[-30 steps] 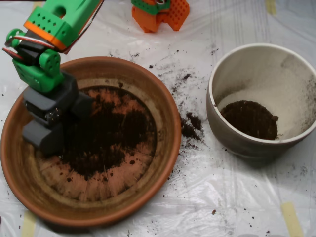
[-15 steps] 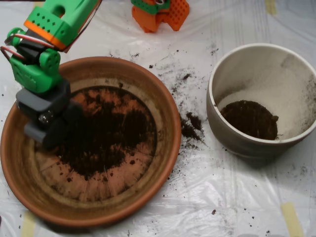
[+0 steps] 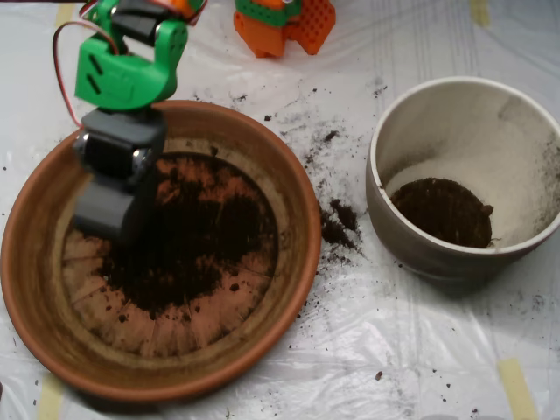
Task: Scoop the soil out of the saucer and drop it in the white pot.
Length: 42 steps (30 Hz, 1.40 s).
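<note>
The terracotta saucer (image 3: pixel 289 188) lies at the left, with dark soil (image 3: pixel 188 241) spread over the middle of its base. My grey scoop (image 3: pixel 109 210) hangs over the saucer's left inner side, at the left edge of the soil patch, below the green wrist (image 3: pixel 127 66). Its jaws look closed together from above. The white pot (image 3: pixel 420 114) stands at the right, with a mound of soil (image 3: pixel 444 210) in its bottom.
Spilled soil (image 3: pixel 337 223) lies on the white plastic sheet (image 3: pixel 394 350) between saucer and pot, with more crumbs scattered toward the back. An orange and green arm base (image 3: pixel 284 22) stands at the top centre. Tape strips (image 3: pixel 516 385) mark the sheet.
The scoop has lifted and swung right and toward the back over the saucer's left side. The green wrist has turned upward. The soil patch looks much the same.
</note>
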{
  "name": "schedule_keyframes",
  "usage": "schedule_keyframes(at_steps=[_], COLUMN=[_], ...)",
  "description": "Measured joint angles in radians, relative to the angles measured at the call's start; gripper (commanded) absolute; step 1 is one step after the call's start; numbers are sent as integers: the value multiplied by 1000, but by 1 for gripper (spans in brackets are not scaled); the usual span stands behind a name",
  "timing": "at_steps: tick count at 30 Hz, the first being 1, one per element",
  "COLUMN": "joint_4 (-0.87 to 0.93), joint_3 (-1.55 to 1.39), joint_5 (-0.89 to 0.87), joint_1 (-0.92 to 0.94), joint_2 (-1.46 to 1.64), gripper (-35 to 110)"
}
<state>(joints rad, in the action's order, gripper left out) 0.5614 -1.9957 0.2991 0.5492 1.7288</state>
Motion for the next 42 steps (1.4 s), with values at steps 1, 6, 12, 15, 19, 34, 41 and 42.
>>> schedule_keyframes(at_steps=[1, 6, 12, 15, 19, 34, 41, 42], joint_4=[25, 187, 370, 430, 491, 719, 825, 831], joint_3=[-6, -9, 31, 89, 176, 555, 664, 664], joint_5=[-3, -15, -31, -34, -44, -43, -25, -25], joint_1=[-21, -144, -295, -362, -453, -847, -939, -950], joint_2=[63, 333, 471, 477, 479, 201, 87, 87], gripper=[-1, -1, -1, -1, -1, -1, 28, 32])
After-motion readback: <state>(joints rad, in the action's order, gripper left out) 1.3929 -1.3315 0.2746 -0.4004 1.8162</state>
